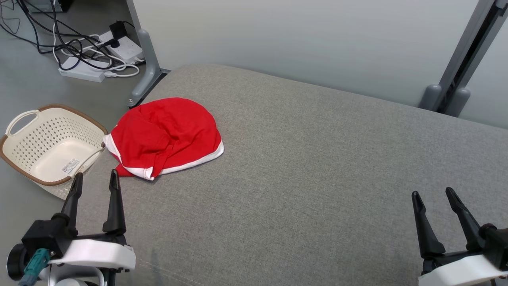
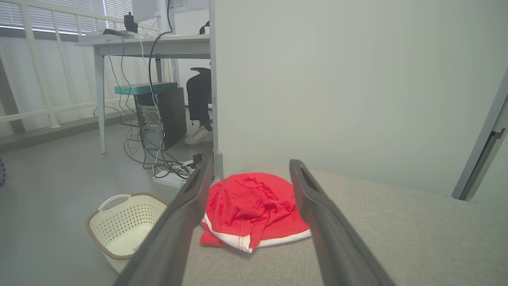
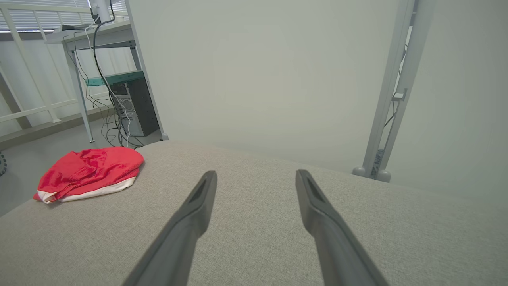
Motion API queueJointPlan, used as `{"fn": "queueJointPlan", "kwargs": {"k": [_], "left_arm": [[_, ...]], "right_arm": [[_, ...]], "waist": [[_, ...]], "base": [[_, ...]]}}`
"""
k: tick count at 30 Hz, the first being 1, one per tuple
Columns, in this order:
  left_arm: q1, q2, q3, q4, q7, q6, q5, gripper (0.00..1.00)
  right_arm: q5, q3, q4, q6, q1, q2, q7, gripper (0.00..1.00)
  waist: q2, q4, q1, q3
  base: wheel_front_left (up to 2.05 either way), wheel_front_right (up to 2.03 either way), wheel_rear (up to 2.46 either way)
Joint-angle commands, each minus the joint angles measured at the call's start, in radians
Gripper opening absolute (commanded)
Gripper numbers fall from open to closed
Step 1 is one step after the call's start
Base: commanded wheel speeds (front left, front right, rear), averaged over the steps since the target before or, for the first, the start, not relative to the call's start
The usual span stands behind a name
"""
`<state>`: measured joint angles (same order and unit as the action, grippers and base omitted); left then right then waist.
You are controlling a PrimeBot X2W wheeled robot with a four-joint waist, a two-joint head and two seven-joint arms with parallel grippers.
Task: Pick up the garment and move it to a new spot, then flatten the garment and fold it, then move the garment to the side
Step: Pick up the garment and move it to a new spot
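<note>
**Head view.** Garment, red with a white hem, lies bunched at the far-left corner of the grey fabric tabletop. It is close to the edge, with the basket on the floor just beside that edge. Left pincer is wide and empty, near the heap but not touching. Right pincer is wide and empty, well apart from it.
Risk, as judged: a grasp that takes only the top layer could drag the heap over the left edge toward the basket.

**Left wrist view.** The heap is framed between the two fingers. The creases and an overlapping hem flap facing the pincer read far better here than from above. A person's shoe shows beyond the desk.
Risk: a low pinch may catch the tabletop cloth.

**Right wrist view.** This view adds the long bare stretch of tabletop between the right pincer and the garment, which gives room for the new spot.
</note>
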<state>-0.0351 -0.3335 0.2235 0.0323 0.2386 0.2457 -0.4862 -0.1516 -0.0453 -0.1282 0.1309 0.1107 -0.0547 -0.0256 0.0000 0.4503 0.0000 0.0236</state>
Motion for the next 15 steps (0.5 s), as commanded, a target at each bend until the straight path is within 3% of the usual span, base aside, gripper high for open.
{"fn": "queueJointPlan", "kwargs": {"k": [1, 8, 15], "left_arm": [[-0.030, 0.001, -0.009, -0.003, 0.007, -0.006, -0.007, 1.00], [-0.168, 0.000, -0.036, 0.044, 0.006, -0.031, -0.020, 1.00], [-0.395, 0.018, -0.041, 0.358, -0.043, -0.123, -0.100, 1.00]], "right_arm": [[-0.001, 0.000, -0.008, 0.000, -0.016, -0.007, 0.002, 1.00], [0.003, 0.006, -0.048, 0.000, -0.058, -0.032, 0.028, 1.00], [0.003, 0.018, -0.091, 0.000, -0.135, -0.076, 0.061, 1.00]], "waist": [[0.0000, -0.005, 0.0000, 0.008], [0.0000, -0.049, 0.0000, 0.108], [0.0000, -0.119, 0.0000, 0.281]], "base": [[0.00, 0.00, 0.00], [0.00, 0.00, 0.00], [0.00, 0.00, 0.00]]}}
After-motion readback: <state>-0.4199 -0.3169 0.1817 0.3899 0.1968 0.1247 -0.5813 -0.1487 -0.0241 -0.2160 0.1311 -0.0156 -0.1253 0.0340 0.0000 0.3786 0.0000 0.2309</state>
